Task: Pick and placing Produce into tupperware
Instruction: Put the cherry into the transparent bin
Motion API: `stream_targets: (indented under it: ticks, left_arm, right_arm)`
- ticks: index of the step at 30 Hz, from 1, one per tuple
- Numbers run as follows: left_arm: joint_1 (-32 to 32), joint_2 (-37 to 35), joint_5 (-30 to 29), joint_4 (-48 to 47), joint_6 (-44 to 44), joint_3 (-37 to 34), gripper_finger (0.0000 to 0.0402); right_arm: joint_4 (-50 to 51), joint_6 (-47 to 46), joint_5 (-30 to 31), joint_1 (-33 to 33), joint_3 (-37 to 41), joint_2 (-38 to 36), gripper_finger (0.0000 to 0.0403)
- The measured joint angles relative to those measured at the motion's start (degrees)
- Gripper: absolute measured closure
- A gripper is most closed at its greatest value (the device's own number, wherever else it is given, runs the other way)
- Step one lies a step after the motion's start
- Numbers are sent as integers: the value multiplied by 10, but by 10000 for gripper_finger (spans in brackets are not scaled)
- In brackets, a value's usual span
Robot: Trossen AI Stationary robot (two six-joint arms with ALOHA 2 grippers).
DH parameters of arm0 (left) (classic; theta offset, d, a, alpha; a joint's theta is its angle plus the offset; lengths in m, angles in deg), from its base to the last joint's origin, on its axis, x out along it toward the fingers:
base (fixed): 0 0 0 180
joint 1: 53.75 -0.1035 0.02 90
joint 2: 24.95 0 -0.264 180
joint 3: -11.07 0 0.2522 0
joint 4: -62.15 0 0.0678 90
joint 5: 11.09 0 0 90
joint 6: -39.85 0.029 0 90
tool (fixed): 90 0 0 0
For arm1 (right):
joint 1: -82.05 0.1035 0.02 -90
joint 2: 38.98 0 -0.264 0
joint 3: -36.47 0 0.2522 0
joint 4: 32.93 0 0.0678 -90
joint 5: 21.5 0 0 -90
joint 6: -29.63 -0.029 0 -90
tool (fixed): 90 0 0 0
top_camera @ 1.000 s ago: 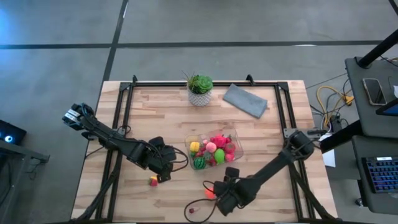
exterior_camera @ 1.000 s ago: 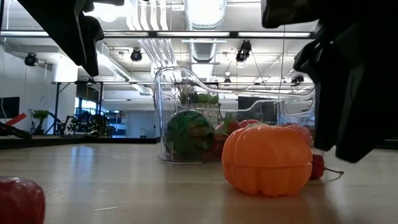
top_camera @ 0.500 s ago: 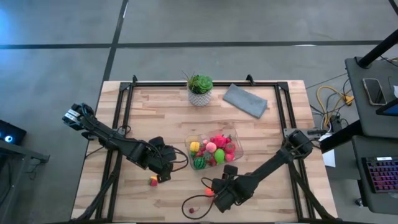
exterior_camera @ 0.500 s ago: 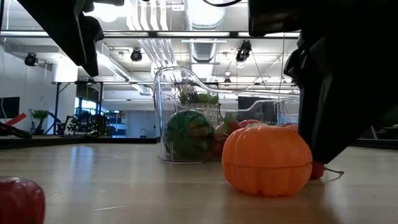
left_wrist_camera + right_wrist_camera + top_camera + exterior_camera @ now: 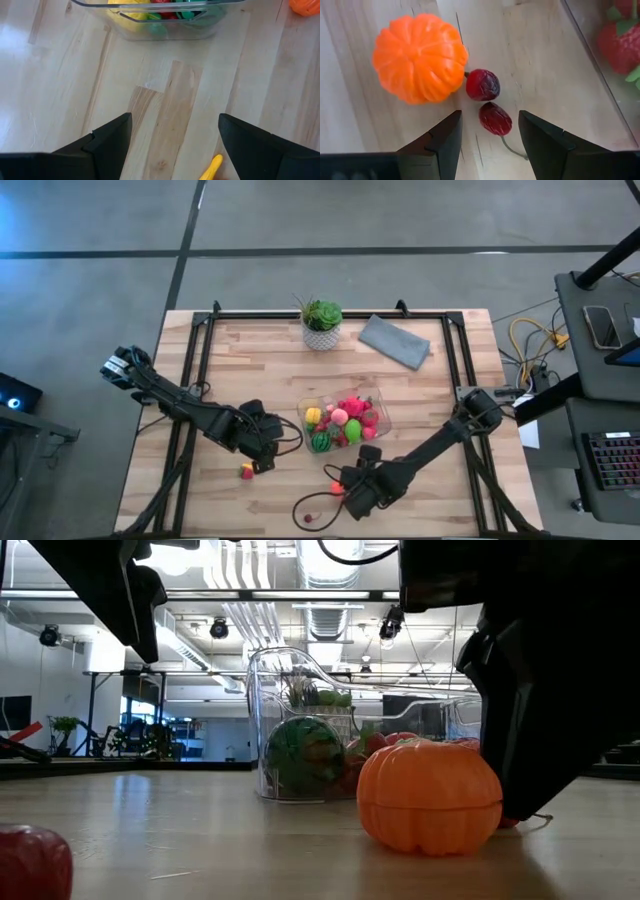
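The clear tupperware [image 5: 343,423] stands mid-table with several produce pieces inside, among them a striped green melon [image 5: 305,755]. In front of it an orange pumpkin [image 5: 420,57] rests on the wood, with two dark red cherries [image 5: 482,85] [image 5: 495,118] lying against its side. My right gripper [image 5: 490,142] hangs open just above them, a finger on either side of the nearer cherry, touching nothing. My left gripper [image 5: 175,135] hovers open over bare wood to the left of the tupperware [image 5: 160,20].
A yellow-and-red piece [image 5: 245,471] lies under my left gripper and a red piece [image 5: 308,520] lies near the front edge. A potted plant [image 5: 321,323] and a folded grey cloth [image 5: 394,340] sit at the far side. Black frame rails run along the table's left and right.
My right gripper has crept a little toward the table's left and downward, closing in on the cherries beside the pumpkin. In the low view it now hides most of them. Its fingers keep the same gap.
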Motion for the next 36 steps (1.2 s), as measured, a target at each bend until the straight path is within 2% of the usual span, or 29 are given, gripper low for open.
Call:
stream_targets:
  ticks: [6,20,30,36]
  left_arm:
    - [0,0,-4,0,2,0,119]
    - [0,0,-4,0,2,0,119]
    - [0,0,-4,0,2,0,119]
    - [0,0,-4,0,2,0,119]
  right_arm:
    - [-30,-1,0,-4,13,0,216]
    - [-13,-1,0,-5,12,0,219]
    - [-14,-1,-9,-6,13,0,289]
    - [-15,-2,-8,-6,16,0,313]
